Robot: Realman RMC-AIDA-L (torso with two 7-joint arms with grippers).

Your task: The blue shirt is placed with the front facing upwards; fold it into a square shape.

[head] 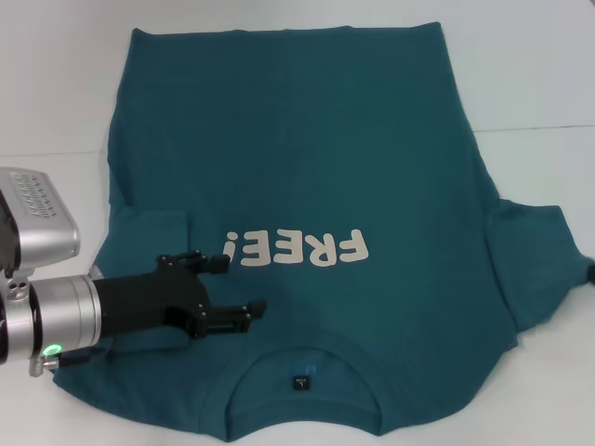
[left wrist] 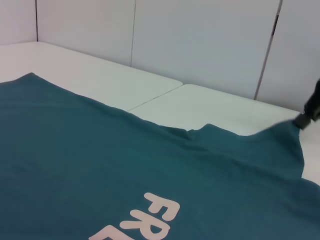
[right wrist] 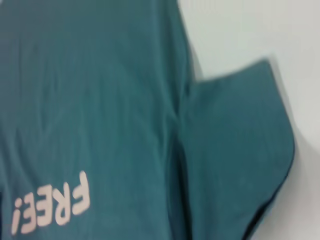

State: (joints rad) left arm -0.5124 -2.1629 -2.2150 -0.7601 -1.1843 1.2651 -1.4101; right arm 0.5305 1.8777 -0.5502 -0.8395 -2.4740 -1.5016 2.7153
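The blue shirt (head: 307,158) lies flat on the white table, front up, with its "FREE!" print (head: 297,249) and collar (head: 302,376) on the near side. Its sleeve on my left is folded in over the body (head: 149,228). My left gripper (head: 245,283) hovers open just over the shirt's near left shoulder, with nothing between its fingers. My right gripper (left wrist: 309,107) shows only as a black tip at the far end of the spread right sleeve (head: 535,265), where the cloth rises to a peak (left wrist: 295,125) at its fingers. The right sleeve (right wrist: 235,150) also shows on the right side of the right wrist view.
The white table (head: 530,65) surrounds the shirt, with a seam line (head: 539,128) running across it. Pale wall panels (left wrist: 200,40) stand behind the table's far edge.
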